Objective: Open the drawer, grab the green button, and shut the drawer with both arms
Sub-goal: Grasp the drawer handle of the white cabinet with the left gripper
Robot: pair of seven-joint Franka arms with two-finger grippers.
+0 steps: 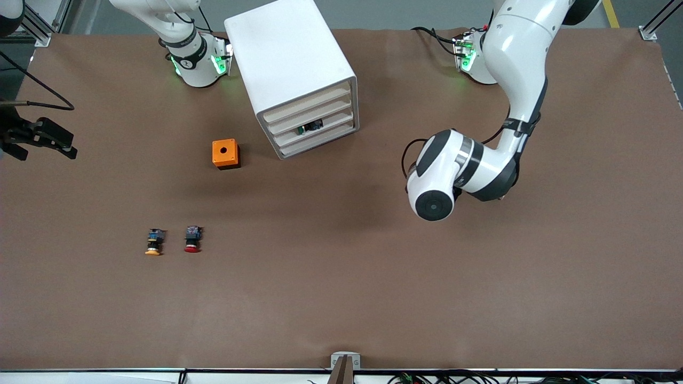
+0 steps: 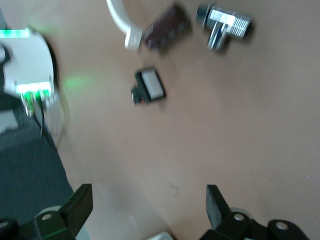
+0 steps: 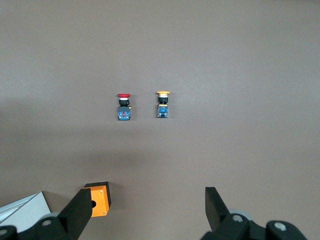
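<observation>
Left end effector (image 2: 145,210): fingers spread wide, nothing between them; hidden under its arm in the front view, hanging over bare desk toward the left arm's end. Its wrist view shows small parts on the desk below: a chrome fitting (image 2: 223,26), a dark block (image 2: 166,28) and a small black-framed module (image 2: 149,86).

Right end effector (image 3: 145,212): fingers spread wide, empty; up in the air, over the desk by the orange box, and I can pick it out at the left edge of the front view.

Cabinet (image 1: 291,64): white, boxy, near the desk edge where the arm bases stand, between the two bases, its four cream drawer fronts turned toward the front camera.

Drawer (image 1: 315,128): third down, not pulled out; small dark parts show at its front. Button with green cap: not discernible for certain.

Orange box (image 1: 225,153): round hole in top, beside the cabinet toward the right arm's end.

Red button (image 1: 192,238) and orange button (image 1: 153,241): lying side by side, apart, nearer the front camera than the orange box.

Desk (image 1: 341,298): brown cover.
</observation>
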